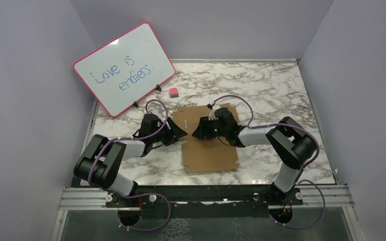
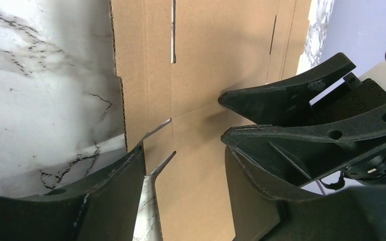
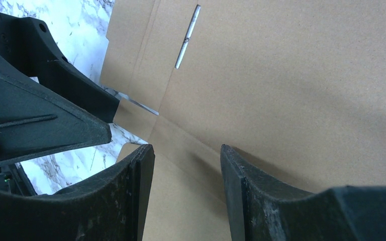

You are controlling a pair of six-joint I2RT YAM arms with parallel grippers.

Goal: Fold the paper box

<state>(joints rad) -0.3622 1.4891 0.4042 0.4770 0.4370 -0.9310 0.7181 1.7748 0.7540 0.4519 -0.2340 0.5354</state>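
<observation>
Paper box (image 1: 211, 155) lying flat, left fingers (image 2: 105, 201) and right fingers (image 3: 261, 201) spread

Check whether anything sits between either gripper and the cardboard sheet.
Nothing visible does. The left gripper and right gripper are both open, directly over the flat cardboard sheet near its left edge, tips facing each other. The whiteboard and pink eraser sit farther back, off the sheet.

Flat cardboard sheet (image 2: 216, 60) on the marble table (image 2: 40, 100), slits along its creases. Near side — left gripper (image 2: 186, 201) spread wide across the sheet's notched border. From the right — right gripper (image 2: 222, 116), jaws slightly parted, tips at the cardboard.
</observation>
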